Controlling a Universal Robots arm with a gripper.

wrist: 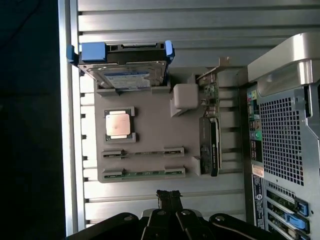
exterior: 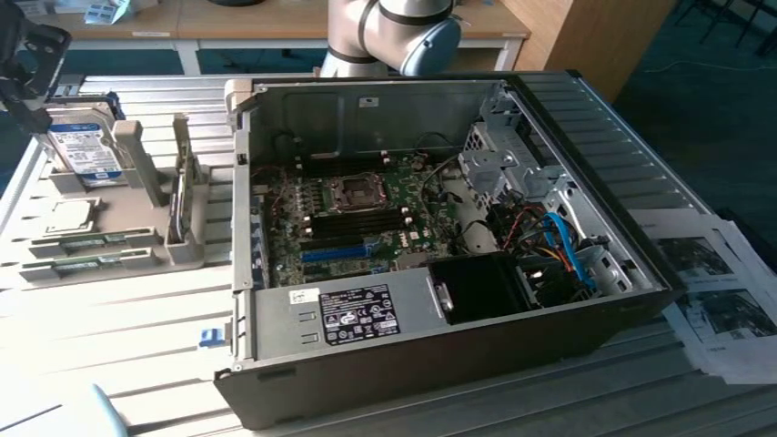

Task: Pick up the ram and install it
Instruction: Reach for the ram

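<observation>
Two green ram sticks lie edge-up in slots of a grey holder tray (wrist: 150,117), one (wrist: 144,151) beside the other (wrist: 144,173). In the exterior view the same sticks (exterior: 87,242) (exterior: 71,265) sit at the tray's near corner, on the exterior view's left. My gripper (wrist: 169,196) hovers above the tray, short of the nearer stick, with its dark fingers shut together and nothing between them. From outside, the gripper (exterior: 25,82) shows as a dark shape above the tray's far side. The open computer case (exterior: 438,228) exposes the motherboard (exterior: 352,214) with its dark memory slots.
The tray also holds a silver hard drive with a blue-white label (wrist: 125,70), a square processor chip (wrist: 120,125) and an upright expansion card (wrist: 210,145). The case's rear panel (wrist: 285,140) stands close beside the tray. Printed papers (exterior: 716,291) lie on the exterior view's right.
</observation>
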